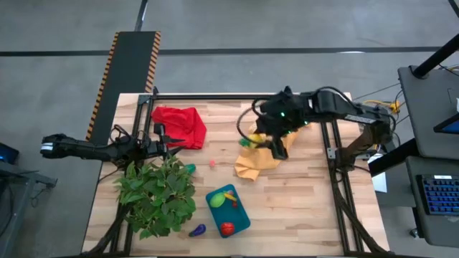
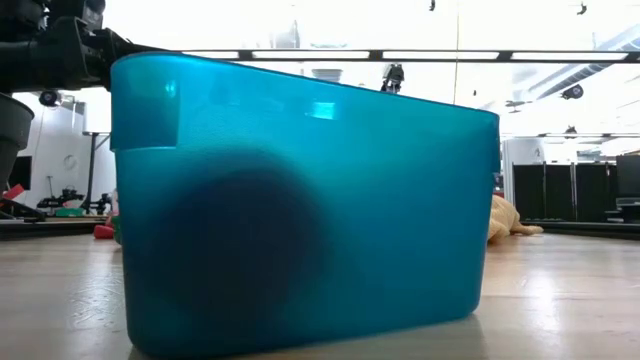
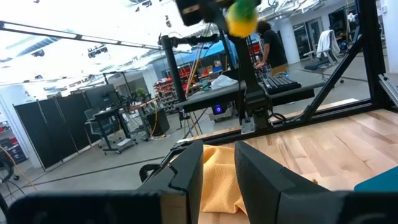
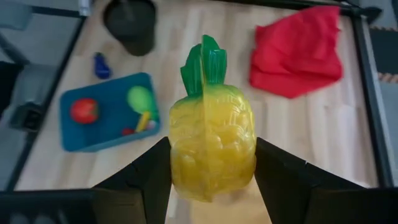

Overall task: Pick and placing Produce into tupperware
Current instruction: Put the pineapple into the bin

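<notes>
At six o'clock on the table, the teal tupperware is lying open and holding several pieces in the high view: one green pear-shaped piece, one slim yellow piece, a small red piece beside it and one red tomato. One purple piece is resting just outside at its eight o'clock. One small pink piece is sitting near the table's centre. The right gripper is clamping one yellow pineapple above the yellow-orange cloth at one o'clock. The left gripper is waiting at nine o'clock, fingers narrowly parted, gripping nothing.
</notes>
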### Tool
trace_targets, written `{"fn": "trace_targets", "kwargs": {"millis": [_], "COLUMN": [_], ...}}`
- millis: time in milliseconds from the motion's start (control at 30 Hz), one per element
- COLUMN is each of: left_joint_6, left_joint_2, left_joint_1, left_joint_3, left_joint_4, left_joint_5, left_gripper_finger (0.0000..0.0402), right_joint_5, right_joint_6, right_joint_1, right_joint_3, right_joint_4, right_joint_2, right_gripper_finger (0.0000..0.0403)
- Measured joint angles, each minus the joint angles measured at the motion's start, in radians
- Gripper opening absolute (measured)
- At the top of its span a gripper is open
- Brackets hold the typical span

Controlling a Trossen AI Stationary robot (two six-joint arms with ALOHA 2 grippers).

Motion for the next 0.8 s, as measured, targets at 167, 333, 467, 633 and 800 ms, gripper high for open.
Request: {"fn": "trace_targets", "kwargs": {"millis": [167, 333, 467, 633, 800], "left_joint_6": [0.000, 0.000, 0.000, 0.000, 0.000], "left_joint_2": [0.000, 0.000, 0.000, 0.000, 0.002], "left_joint_1": [0.000, 0.000, 0.000, 0.000, 0.000], "left_joint_3": [0.000, 0.000, 0.000, 0.000, 0.000], "left_joint_4": [0.000, 0.000, 0.000, 0.000, -0.001], "left_joint_5": [0.000, 0.000, 0.000, 0.001, 0.001], "left_gripper_finger": [0.0078, 0.0078, 0.0078, 0.0078, 0.0078], "right_joint_5": [0.000, 0.000, 0.000, 0.000, 0.000], "right_joint_6": [0.011, 0.003, -0.046, -0.074, -0.053], "right_joint_1": [0.096, 0.158, 0.182, 0.182, 0.181], "right_joint_3": [0.000, -0.003, -0.047, -0.177, -0.310], "right_joint_4": [-0.002, -0.002, 0.005, 0.089, 0.170], "right_joint_2": [-0.016, -0.028, -0.038, -0.062, -0.091], "right_gripper_finger": [0.0194, 0.0194, 0.0194, 0.0194, 0.0194]}}
